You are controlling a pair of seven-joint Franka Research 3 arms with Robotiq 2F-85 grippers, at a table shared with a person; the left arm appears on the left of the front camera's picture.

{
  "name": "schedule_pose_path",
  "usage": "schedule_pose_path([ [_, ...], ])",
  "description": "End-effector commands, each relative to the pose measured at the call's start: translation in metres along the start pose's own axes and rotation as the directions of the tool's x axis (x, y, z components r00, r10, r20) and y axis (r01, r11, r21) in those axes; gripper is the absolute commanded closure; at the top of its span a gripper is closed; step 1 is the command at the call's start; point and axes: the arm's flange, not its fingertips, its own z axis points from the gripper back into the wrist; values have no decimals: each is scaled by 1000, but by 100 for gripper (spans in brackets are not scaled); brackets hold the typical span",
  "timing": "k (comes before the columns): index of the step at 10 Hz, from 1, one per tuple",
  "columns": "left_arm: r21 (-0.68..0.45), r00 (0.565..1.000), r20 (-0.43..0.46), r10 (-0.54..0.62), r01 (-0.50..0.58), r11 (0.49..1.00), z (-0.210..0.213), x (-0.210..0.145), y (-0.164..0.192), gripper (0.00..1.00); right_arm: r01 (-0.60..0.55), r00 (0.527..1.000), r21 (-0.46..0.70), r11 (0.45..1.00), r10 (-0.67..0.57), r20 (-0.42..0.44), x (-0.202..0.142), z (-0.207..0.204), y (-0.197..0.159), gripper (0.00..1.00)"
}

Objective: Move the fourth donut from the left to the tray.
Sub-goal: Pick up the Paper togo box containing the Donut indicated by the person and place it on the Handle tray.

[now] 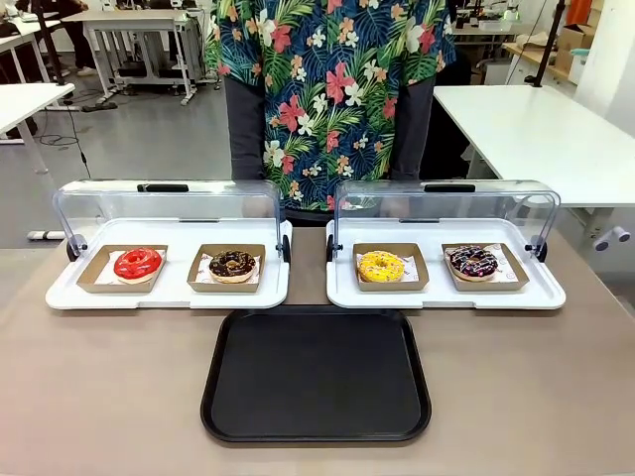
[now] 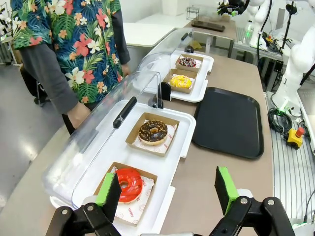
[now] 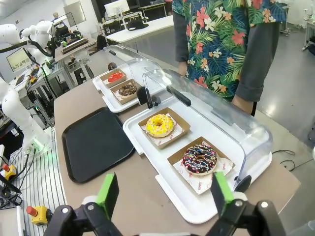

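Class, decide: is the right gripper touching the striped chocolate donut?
Apart. Right wrist view: the right gripper hangs open above the table, short of the striped chocolate donut.

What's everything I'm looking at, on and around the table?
table: one, grey-brown.
display trays: two, white with clear lids, far side.
holders: four, brown cardboard, under the donuts.
red donut: one, red, left display tray, left holder.
crumb-topped donut: one, chocolate, left display tray, right holder.
yellow donut: one, yellow, right display tray, left holder.
fourth donut: one, dark, pink-white stripes, right display tray, right holder.
tray: one, black, table's near middle.
person: one, flowered shirt, far side.
left gripper: one, black, green pads, open, near red donut.
right gripper: one, same, open, near fourth donut.
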Motion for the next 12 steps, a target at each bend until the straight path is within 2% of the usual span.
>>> schedule_pose_path([
  [1, -4, 1000, 3, -4, 4, 1000, 1, 1, 1, 0, -16, 1000, 3, 1000, 16, 23, 1, -1, 0, 0],
  [12, -4, 1000, 3, -4, 4, 1000, 1, 1, 1, 0, -16, 1000, 3, 1000, 16, 23, 1, -1, 0, 0],
])
